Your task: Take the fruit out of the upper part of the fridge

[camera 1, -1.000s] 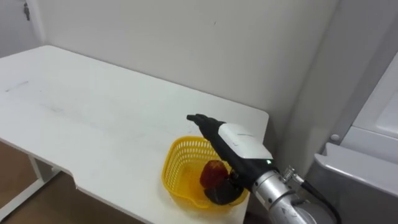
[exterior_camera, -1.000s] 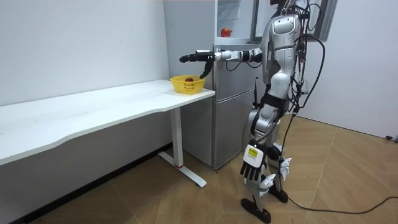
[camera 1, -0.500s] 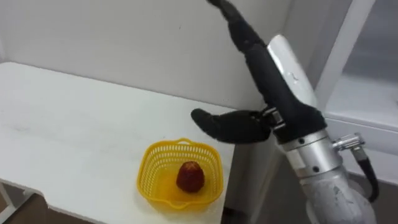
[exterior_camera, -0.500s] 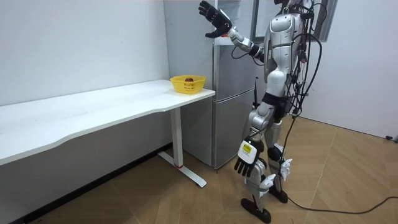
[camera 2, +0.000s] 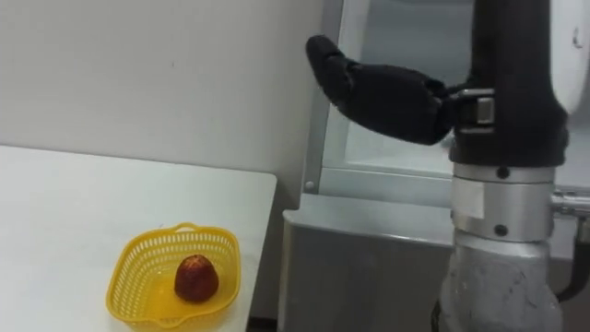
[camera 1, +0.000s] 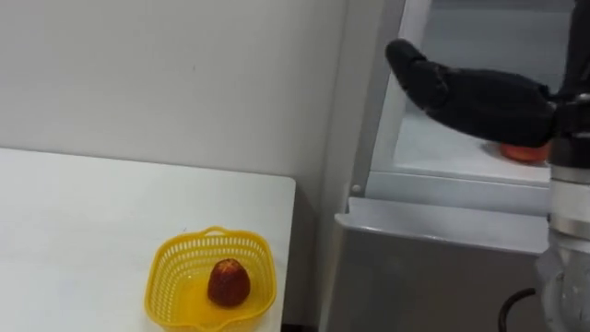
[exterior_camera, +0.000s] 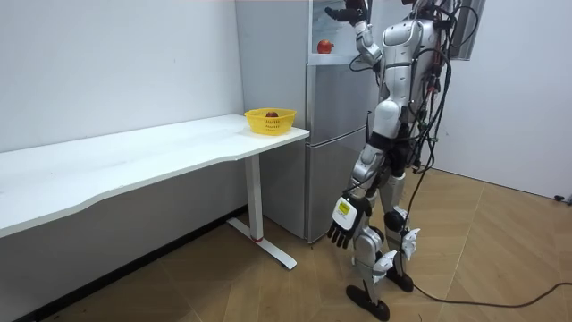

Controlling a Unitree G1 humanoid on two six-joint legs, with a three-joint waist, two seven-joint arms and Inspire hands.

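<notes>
Holds nothing in loosely straight fingers [camera 1: 412, 66] of right hand [camera 1: 489, 101], hovering above red fruit [camera 1: 524, 153] on upper shelf of fridge [camera 1: 424, 277]. Looks light, smooth, bruisable, may roll. Best cupped round sides. Hangs left hand [exterior_camera: 342, 224] slack by fridge front.

Plain white wall [exterior_camera: 116, 63] behind a long white table [exterior_camera: 134, 170] on skinny white legs [exterior_camera: 257, 210]. Herringbone wood floor [exterior_camera: 500, 259], kinda warm tone. Tall grey fridge [exterior_camera: 335, 152] parked just beside the table's end at the room view's right. Soft, even light everywhere, no harsh glare.
</notes>
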